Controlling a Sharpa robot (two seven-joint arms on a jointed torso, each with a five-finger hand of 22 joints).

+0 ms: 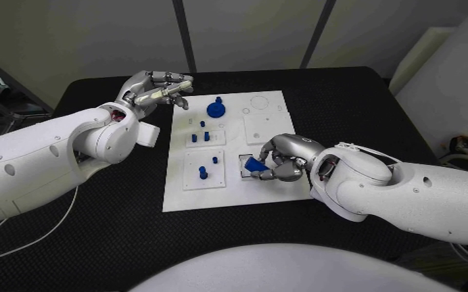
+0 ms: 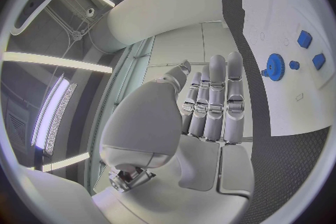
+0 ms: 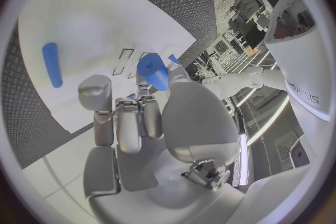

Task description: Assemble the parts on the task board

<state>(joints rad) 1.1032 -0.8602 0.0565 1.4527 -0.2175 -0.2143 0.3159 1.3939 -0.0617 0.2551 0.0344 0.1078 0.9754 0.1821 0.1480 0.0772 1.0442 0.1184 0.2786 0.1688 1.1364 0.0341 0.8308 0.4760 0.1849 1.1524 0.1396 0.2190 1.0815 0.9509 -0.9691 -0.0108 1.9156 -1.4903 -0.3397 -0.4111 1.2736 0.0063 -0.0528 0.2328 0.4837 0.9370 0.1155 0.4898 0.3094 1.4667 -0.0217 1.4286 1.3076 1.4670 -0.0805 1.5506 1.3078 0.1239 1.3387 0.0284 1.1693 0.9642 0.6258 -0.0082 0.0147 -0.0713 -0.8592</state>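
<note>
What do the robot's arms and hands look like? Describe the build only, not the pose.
Both arms are glossy white with rounded, bulbous shells. A thin pale cable hangs from the left arm; a white strap-like band crosses the right arm near the wrist. The left hand and right hand are silver metal, with segmented fingers and smooth grey palm plates.

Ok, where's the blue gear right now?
In the head view the blue gear sits at the board's far left end, beside the left hand.

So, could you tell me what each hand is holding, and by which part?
The right hand holds a blue part between its fingertips; which part of it cannot be told. The left hand holds nothing.
</note>
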